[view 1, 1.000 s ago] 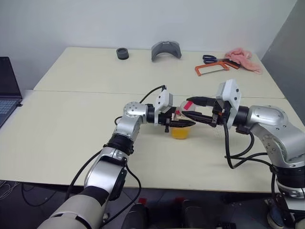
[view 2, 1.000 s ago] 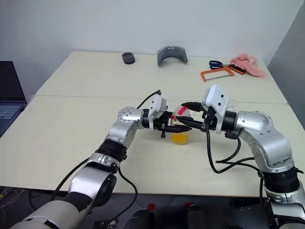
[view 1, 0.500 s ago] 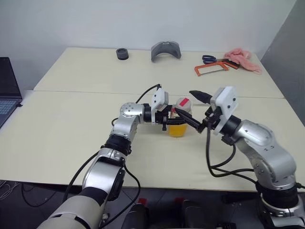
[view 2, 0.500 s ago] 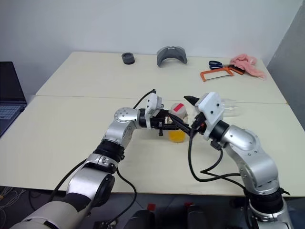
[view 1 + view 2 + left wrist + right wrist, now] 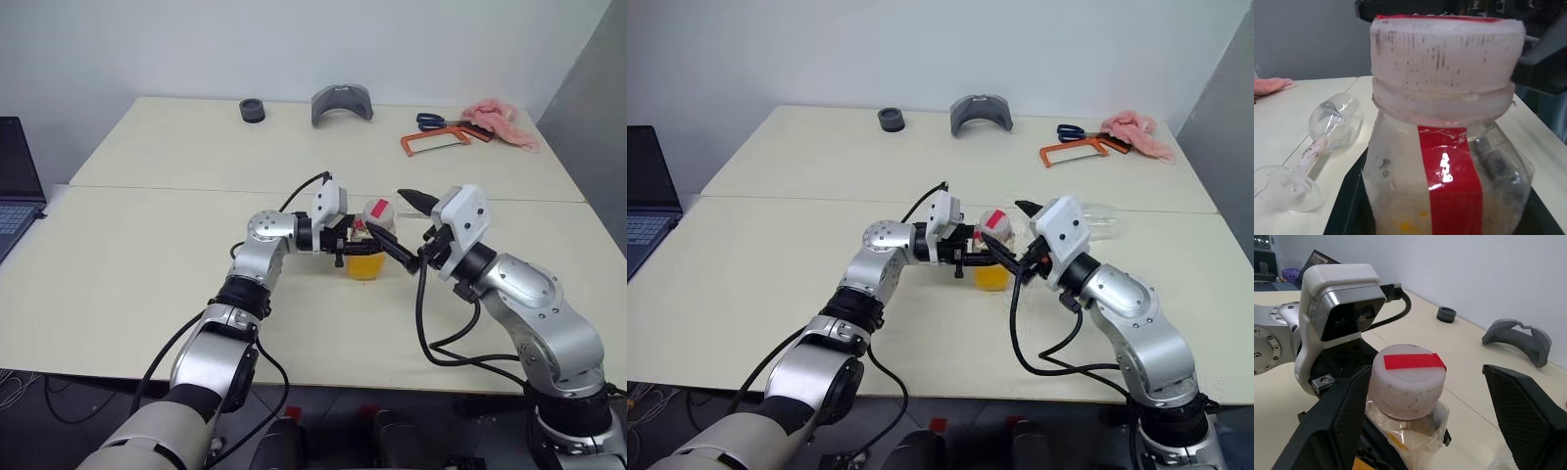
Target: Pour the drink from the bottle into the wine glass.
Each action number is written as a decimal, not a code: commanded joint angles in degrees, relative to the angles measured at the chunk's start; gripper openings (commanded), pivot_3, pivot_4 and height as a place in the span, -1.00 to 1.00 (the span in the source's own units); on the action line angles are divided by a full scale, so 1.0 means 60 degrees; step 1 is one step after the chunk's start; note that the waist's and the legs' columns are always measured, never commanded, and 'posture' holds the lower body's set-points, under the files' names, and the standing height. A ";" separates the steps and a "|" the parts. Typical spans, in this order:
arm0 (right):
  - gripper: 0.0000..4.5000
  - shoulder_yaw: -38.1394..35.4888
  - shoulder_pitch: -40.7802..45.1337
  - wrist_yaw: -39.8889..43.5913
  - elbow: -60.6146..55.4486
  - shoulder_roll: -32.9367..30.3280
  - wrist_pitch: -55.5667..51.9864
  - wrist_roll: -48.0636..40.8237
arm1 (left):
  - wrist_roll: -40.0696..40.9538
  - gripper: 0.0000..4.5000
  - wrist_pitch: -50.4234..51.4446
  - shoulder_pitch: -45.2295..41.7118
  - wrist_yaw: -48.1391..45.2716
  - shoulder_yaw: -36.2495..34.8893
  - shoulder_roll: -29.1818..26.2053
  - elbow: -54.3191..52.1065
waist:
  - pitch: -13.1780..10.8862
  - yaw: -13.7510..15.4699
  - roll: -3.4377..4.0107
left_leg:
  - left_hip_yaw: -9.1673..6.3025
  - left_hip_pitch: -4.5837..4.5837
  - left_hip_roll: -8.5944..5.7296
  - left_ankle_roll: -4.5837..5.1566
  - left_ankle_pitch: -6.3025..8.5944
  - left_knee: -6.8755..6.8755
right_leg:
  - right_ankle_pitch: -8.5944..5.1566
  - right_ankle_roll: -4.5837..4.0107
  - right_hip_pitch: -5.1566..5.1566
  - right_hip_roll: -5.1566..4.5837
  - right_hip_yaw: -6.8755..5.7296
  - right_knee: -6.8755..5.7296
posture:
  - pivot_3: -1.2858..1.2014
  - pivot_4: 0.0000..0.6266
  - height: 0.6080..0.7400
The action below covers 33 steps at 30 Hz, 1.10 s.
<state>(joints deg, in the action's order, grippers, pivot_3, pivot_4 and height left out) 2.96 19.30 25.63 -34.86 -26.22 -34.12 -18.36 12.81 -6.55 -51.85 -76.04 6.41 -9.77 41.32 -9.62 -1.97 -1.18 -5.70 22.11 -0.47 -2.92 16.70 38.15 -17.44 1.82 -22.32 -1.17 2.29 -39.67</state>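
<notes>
The bottle (image 5: 367, 250) stands upright on the cream, matt counter (image 5: 127, 284), its long axis vertical and its cap (image 5: 1408, 379) pointing up. It is small, of clear, scuffed plastic, squarish in the body with rounded shoulders; a glossy red stripe (image 5: 1452, 181) runs up one side and over the top of the wide, pale, ribbed cap. The drink (image 5: 364, 265), a cloudy orange-yellow, fills the lower part of the body.

The left hand (image 5: 355, 249) reaches in level from the bottle's left, its black fingers pressed together on the bottle's body below the cap. The right hand (image 5: 407, 230) is just to the right of the bottle, its two black, pointed, textured fingers (image 5: 1342, 426) spread wide, one on each side of the cap and not touching it; the cap lies between them in the right wrist view.

Beyond the bottle, to its right, the wine glass (image 5: 1317, 147) lies on its side on the counter: clear, thin-walled, with a rounded bowl, a slim stem and a flat round foot. Its long axis runs flat along the counter.

Far behind the bottle, near the counter's back edge, lie a small black ring (image 5: 252, 110), a curved grey shell (image 5: 341, 103), blue-handled scissors (image 5: 436, 121), an orange-framed hacksaw (image 5: 436, 143) and a crumpled pink cloth (image 5: 502, 121). Well to the bottle's left, a laptop (image 5: 15, 181) stands open.
</notes>
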 commanded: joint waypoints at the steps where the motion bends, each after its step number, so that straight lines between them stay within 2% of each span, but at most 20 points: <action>1: 0.72 -0.0580 -0.0083 -0.0040 -0.0436 -0.0134 -0.0067 -0.0217 | 0.0179 -0.26 -0.0156 -0.0105 -0.0003 -0.0175 -0.0029 -0.0205 | 0.0000 0.0001 0.0000 | 0.0000 0.0000 0.0000 0.0000 0.0000 0.0000 | 0.0000 0.0000 0.0000 0.0000 0.0000 0.0000 | 0.03 -0.52 1.00; 9: 0.72 -0.0914 -0.0375 0.0123 -0.0838 -0.0310 -0.0400 -0.0763 | 0.0188 -0.26 -0.0133 -0.0119 0.0051 -0.0188 -0.0051 -0.0181 | 0.0000 0.0002 0.0000 | 0.0002 0.0000 0.0000 0.0001 0.0000 0.0000 | 0.0000 0.0000 0.0000 0.0000 0.0002 0.0000 | 0.03 -0.52 1.00; 13: 0.72 -0.0694 -0.0296 0.0251 -0.1234 -0.0342 -0.0731 -0.1215 | 0.0193 -0.26 -0.0110 -0.0120 0.0058 -0.0191 -0.0056 -0.0184 | 0.0000 -0.0001 0.0000 | 0.0002 0.0000 0.0000 0.0001 0.0000 -0.0001 | 0.0000 0.0000 0.0000 0.0002 0.0000 0.0000 | 0.03 -0.52 1.00; 21: 0.72 0.0415 0.0620 -0.0338 -0.0575 0.0065 -0.0396 -0.0159 | 0.0192 -0.26 -0.0076 -0.0101 0.0062 -0.0167 -0.0040 -0.0236 | 0.0000 -0.0006 0.0000 | 0.0000 -0.0002 -0.0001 0.0000 0.0000 0.0001 | 0.0000 0.0000 0.0000 0.0005 -0.0001 -0.0002 | 0.03 -0.52 1.00; 25: 0.72 0.0292 0.0979 -0.0517 -0.0023 0.0241 -0.0105 0.0205 | 0.0193 -0.26 -0.0070 -0.0080 0.0066 -0.0152 -0.0024 -0.0281 | 0.0000 0.0001 0.0000 | 0.0000 -0.0001 -0.0001 -0.0001 -0.0001 0.0002 | 0.0000 0.0000 0.0000 0.0001 0.0000 -0.0001 | 0.03 -0.52 1.00; 33: 0.72 -0.0127 0.0622 -0.0488 -0.0038 0.0035 -0.0085 0.0320 | 0.0198 -0.26 -0.0048 -0.0043 0.0078 -0.0151 -0.0041 -0.0336 | 0.0000 0.0004 0.0000 | 0.0000 -0.0001 0.0001 -0.0001 -0.0001 0.0000 | 0.0000 0.0000 -0.0001 0.0001 0.0000 -0.0001 | 0.03 -0.52 1.00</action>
<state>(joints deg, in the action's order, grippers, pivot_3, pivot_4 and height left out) 5.13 23.20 23.32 -33.59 -25.29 -35.35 -16.93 12.84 -6.39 -51.77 -75.49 6.40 -9.95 41.32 -9.62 -1.95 -1.18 -5.70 22.11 -0.47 -2.92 16.70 38.15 -17.44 1.82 -22.33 -1.17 2.30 -39.67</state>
